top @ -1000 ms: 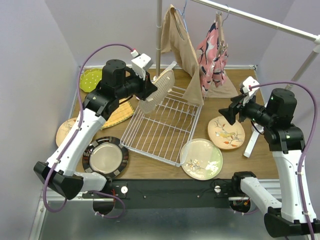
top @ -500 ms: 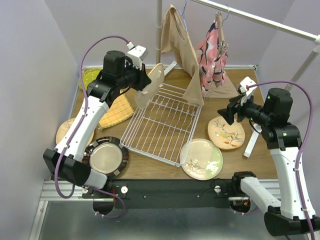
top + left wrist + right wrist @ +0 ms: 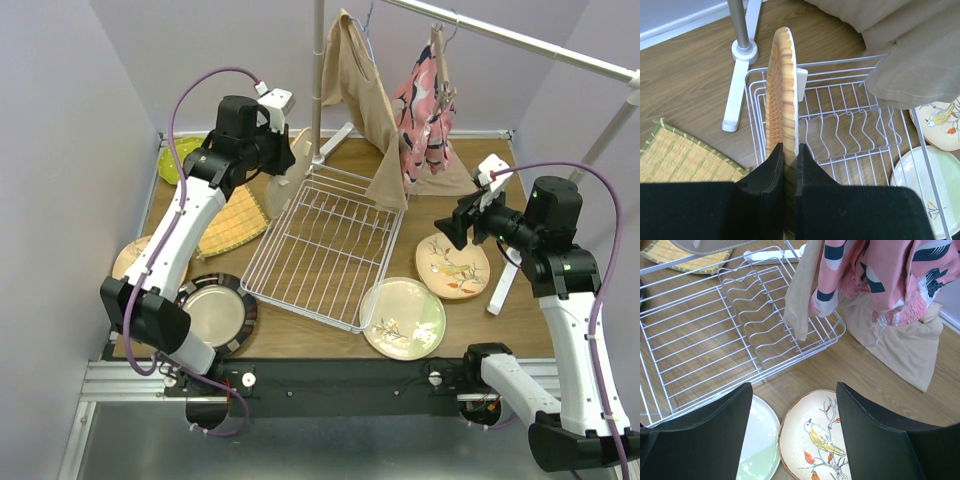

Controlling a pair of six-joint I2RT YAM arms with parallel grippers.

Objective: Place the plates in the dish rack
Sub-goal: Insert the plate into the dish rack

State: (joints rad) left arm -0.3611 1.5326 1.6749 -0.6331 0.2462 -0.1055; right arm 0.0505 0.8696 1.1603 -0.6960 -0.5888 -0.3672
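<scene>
My left gripper (image 3: 283,168) (image 3: 789,150) is shut on a tan plate with a wood-grain rim (image 3: 782,85). It holds the plate upright and edge-on over the far left corner of the white wire dish rack (image 3: 325,245) (image 3: 845,131). My right gripper (image 3: 450,228) (image 3: 793,390) is open and empty, above a tan bird plate (image 3: 453,265) (image 3: 820,440). A pale-green floral plate (image 3: 403,317) (image 3: 757,442) lies near the rack's front right corner. A dark-rimmed silvery plate (image 3: 212,312), a tan plate (image 3: 128,258) and a lime green plate (image 3: 178,155) lie to the rack's left.
A yellow woven mat (image 3: 235,222) (image 3: 675,160) lies left of the rack. A white clothes-rail stand (image 3: 318,70) rises behind the rack, its foot (image 3: 742,50) close to the held plate. A beige garment (image 3: 370,110) and a pink one (image 3: 875,275) hang over the rack's far right.
My left gripper has carried the tan plate back and left to the rack's far corner and turned it edge-on. The right arm has hardly moved.
</scene>
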